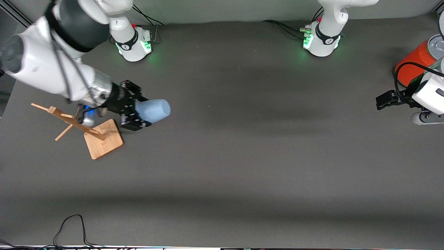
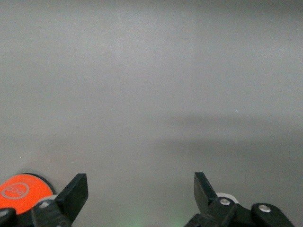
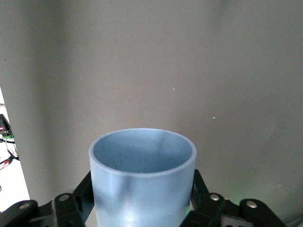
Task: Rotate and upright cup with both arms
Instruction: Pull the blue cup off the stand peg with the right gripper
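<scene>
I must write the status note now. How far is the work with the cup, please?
Done: the right gripper is shut on the cup and holds it in the air, lying sideways, beside the wooden peg rack. In hand: the turning of the cup. Left: the left gripper waits open next to the orange can and has not touched the cup, which is not yet set upright on the table.

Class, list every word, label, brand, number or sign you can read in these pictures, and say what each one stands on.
Orange can: a round emblem with characters on its end, too blurred to read.
Arm bases: a small white logo on each black band, too small to read.
Cup, peg rack, table: no text.
Nothing can be quoted.
</scene>
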Robot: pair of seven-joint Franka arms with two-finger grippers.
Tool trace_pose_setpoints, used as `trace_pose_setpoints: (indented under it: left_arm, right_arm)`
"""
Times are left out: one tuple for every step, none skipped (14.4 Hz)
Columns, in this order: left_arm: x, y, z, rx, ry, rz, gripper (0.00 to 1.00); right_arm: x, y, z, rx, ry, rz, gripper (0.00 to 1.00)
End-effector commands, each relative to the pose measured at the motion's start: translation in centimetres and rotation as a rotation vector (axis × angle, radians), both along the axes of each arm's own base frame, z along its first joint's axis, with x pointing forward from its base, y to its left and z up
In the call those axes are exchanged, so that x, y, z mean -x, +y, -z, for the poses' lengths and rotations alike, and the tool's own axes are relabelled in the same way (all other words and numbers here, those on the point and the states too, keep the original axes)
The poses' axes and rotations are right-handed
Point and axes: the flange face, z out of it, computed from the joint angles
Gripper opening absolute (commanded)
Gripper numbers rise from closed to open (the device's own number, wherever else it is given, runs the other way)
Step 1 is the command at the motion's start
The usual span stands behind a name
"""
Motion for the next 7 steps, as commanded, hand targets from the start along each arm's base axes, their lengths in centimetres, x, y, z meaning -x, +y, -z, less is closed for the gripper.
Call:
trace_pose_setpoints:
  left_arm:
    - [0.0,-0.1,-0.1,-0.011,-0.012,0.015,1.0]
    - [0.0,-0.1,-0.1,-0.011,-0.012,0.015,1.0]
    - [0.0,-0.1,-0.1,-0.011,-0.012,0.015,1.0]
    - [0.0,-0.1,-0.1,-0.011,-0.012,0.015,1.0]
    - [0.0,-0.1,-0.1,-0.011,-0.012,0.015,1.0]
    - [0.0,-0.1,-0.1,-0.011,-0.012,0.015,1.0]
    - [0.0,-0.1,-0.1,-0.011,-0.012,0.015,1.0]
  right_arm:
    - [0.2,4.3,1.7,0.053,-0.034,0.021,0.62]
    - [0.4,5.6,2.2,0.073,-0.048,0.025,0.62]
    - [0.7,7.2,2.9,0.087,-0.062,0.03,0.62]
    - [1.3,8.9,3.7,0.098,-0.07,0.025,0.62]
    - [1.7,10.6,4.7,0.114,-0.08,0.025,0.62]
    - [2.1,12.0,5.7,0.134,-0.097,0.032,0.62]
    - [2.4,13.2,6.9,0.16,-0.106,0.034,0.62]
